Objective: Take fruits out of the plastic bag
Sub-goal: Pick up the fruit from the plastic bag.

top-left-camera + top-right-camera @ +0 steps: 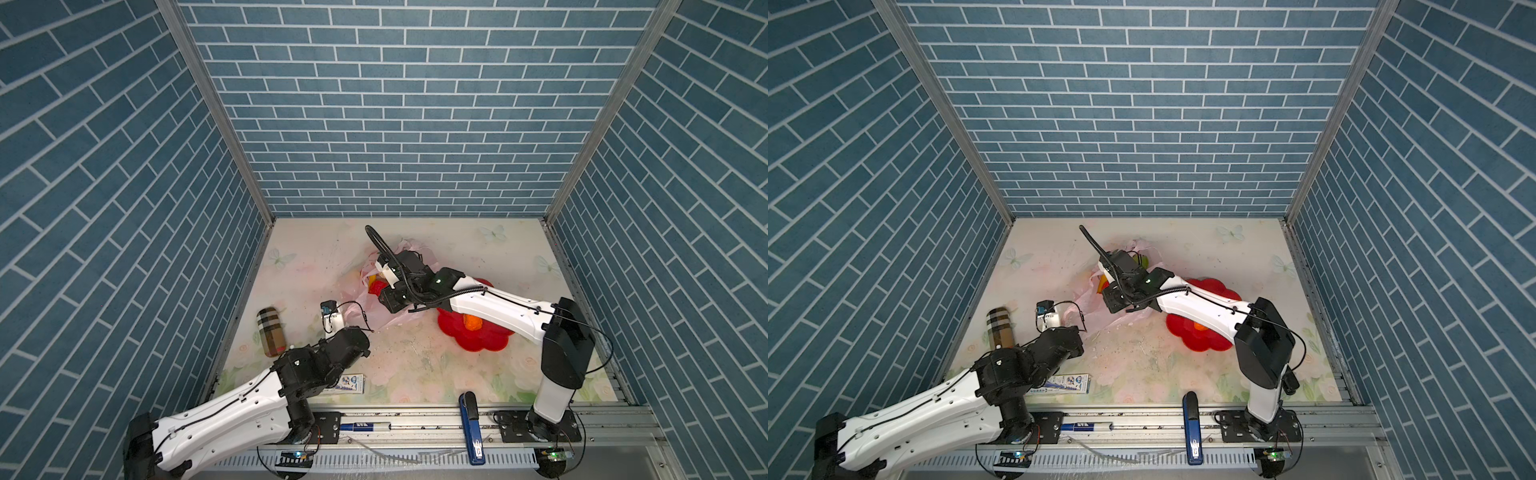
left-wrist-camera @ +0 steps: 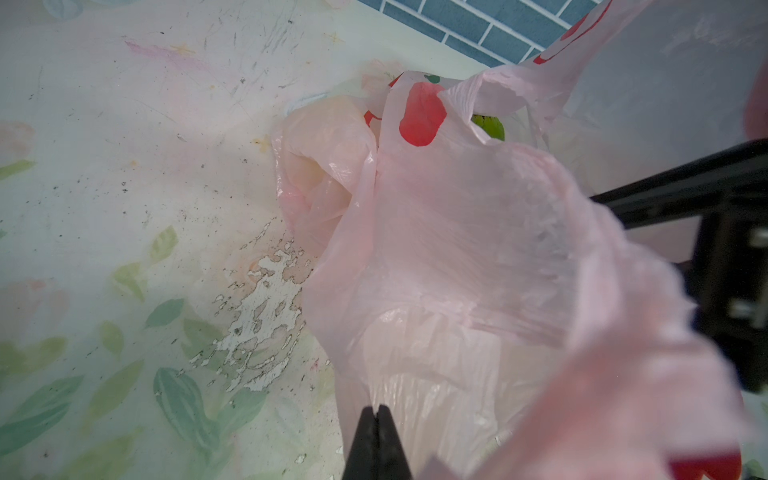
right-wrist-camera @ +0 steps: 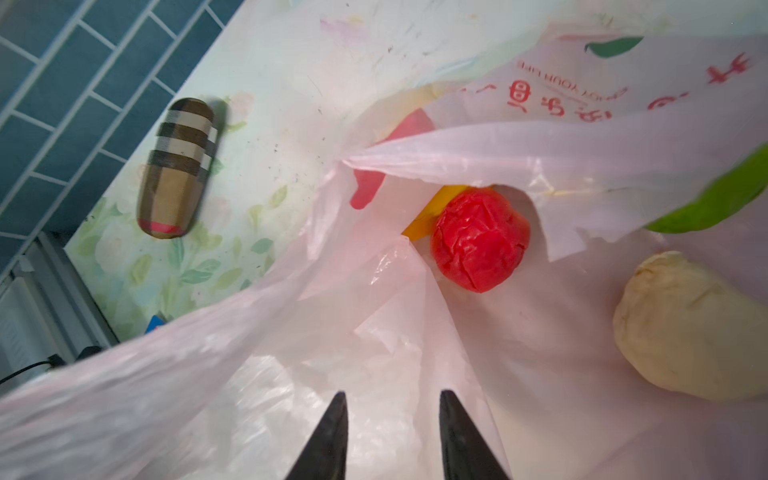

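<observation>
The plastic bag (image 1: 362, 319) sits open mid-table (image 1: 415, 357), with the left hand (image 2: 377, 436) pinching its rim. The right hand (image 3: 392, 436), fingers spread, hangs at the mouth near the beige fruit (image 3: 690, 328) and red fruit (image 3: 480, 239). Looks like the reach-in step; next it needs to drop lower and centre on the red one.

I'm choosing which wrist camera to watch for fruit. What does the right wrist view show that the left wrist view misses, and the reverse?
Only the right wrist view: the red fruit, a yellow fruit tucked behind it, a beige fruit, the plaid case, and the open right pincer.
Only the left wrist view: the left pincer, apparently shut on bag film, and a worn patch.
Both: the plastic bag, the green fruit, the table cover, the blue brick wall.
</observation>
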`<state>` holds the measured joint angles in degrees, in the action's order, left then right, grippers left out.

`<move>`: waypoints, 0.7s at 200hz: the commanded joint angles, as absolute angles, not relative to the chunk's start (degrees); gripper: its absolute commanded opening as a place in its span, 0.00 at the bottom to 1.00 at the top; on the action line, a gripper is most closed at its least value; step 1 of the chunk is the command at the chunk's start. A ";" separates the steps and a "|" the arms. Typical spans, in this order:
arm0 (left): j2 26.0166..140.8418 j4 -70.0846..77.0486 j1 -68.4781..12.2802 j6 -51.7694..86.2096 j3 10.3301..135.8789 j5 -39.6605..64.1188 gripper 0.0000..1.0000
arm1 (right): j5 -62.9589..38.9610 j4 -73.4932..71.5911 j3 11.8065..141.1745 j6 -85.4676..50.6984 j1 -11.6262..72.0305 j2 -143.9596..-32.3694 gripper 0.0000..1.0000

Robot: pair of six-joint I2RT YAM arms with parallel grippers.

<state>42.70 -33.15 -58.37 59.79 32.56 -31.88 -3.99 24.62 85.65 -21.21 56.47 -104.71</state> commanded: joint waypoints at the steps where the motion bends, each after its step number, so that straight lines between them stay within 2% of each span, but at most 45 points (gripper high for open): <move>1: 41.56 -34.18 -58.27 60.86 30.93 -32.05 0.02 | -4.66 20.83 87.84 -24.65 54.00 -106.58 0.38; 69: 39.44 -34.97 -58.31 62.05 29.16 -30.96 0.00 | -4.66 15.52 90.88 -30.07 51.13 -115.81 0.61; 140: 37.40 -34.27 -58.49 62.67 26.39 -28.96 0.00 | -6.12 12.03 95.54 -34.09 50.14 -123.31 0.68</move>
<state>38.24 -33.34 -58.37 62.37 27.68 -29.50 -6.26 13.93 92.25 -30.74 50.57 -121.36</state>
